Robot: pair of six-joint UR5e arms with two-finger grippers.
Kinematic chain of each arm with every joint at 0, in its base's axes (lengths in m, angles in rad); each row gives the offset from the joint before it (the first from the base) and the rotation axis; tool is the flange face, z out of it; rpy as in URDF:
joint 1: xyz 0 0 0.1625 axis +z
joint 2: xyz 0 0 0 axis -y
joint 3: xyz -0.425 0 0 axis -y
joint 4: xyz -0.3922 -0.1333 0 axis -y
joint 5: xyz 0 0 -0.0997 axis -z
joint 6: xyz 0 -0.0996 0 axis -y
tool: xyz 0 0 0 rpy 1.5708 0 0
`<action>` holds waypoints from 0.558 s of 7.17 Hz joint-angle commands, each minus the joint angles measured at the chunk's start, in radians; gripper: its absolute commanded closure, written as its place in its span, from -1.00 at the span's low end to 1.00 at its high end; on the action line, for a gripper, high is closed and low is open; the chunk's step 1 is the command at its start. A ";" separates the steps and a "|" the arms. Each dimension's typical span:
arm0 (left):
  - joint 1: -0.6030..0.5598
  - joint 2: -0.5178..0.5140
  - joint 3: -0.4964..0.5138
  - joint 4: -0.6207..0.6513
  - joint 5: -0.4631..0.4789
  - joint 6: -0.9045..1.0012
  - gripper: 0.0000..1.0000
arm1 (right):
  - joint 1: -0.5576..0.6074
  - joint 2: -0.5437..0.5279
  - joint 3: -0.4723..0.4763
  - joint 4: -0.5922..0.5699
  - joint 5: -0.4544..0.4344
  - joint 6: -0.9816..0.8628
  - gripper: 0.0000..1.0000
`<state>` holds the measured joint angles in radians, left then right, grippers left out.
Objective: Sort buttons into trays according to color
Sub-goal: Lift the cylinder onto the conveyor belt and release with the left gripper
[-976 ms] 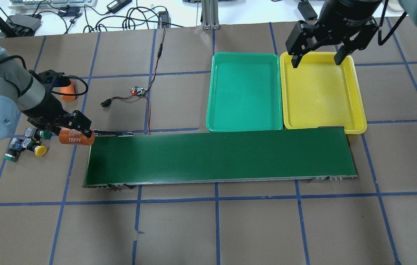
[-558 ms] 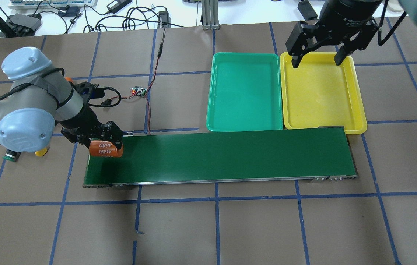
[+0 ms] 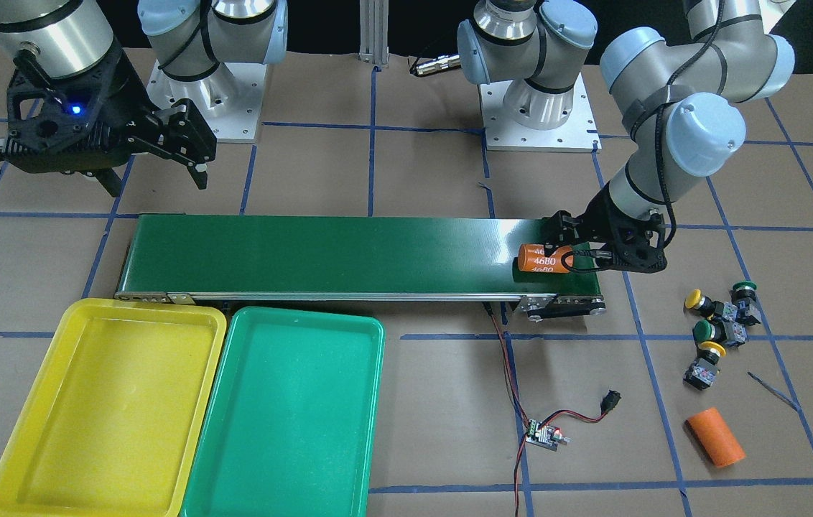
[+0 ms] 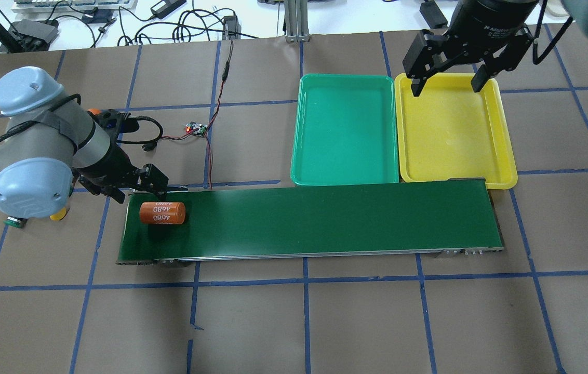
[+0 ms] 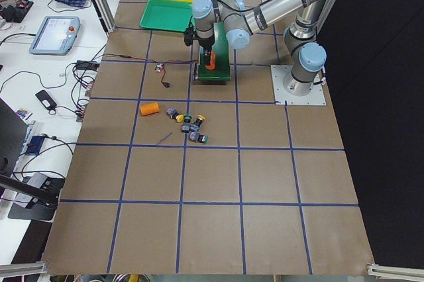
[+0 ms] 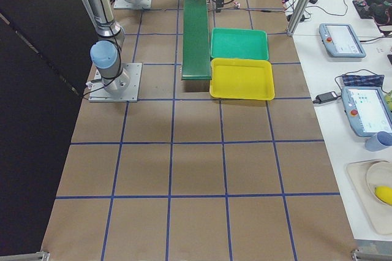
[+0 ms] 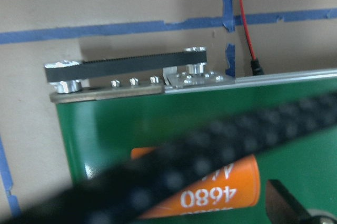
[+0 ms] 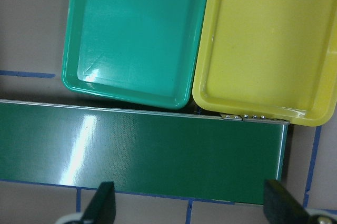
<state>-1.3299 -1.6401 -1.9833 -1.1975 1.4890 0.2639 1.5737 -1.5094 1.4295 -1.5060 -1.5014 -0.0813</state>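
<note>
Near belt (image 4: 325,218) end, cylinder (image 4: 162,213) lies beside left hand (image 4: 139,192).

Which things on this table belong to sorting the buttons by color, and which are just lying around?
Job: two yellow buttons, two green buttons, yellow tray, teal-green tray.
Lying about: orange cylinder marked 4680, on the conveyor belt; plain orange cylinder; circuit board with red-black wires.

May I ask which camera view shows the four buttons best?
The exterior front-facing view: all four buttons lie unobstructed, caps and bodies clear. Overhead, the left arm hides most; only one yellow and one green cap peek out clearly. Exterior left shows them tiny. Exterior right and the wrist views show none.
</note>
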 commanded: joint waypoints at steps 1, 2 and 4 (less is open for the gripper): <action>0.093 -0.071 0.140 -0.037 0.005 0.024 -1.00 | -0.001 0.000 0.000 0.000 0.000 0.000 -1.00; 0.133 -0.155 0.243 -0.034 0.007 0.102 -1.00 | -0.003 0.001 0.002 0.001 0.000 0.000 -1.00; 0.178 -0.338 0.489 -0.034 0.031 0.158 -1.00 | -0.001 0.000 0.002 0.001 0.000 0.000 -1.00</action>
<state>-1.1778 -1.8692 -1.6355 -1.2309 1.5039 0.3944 1.5720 -1.5090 1.4310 -1.5050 -1.5017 -0.0813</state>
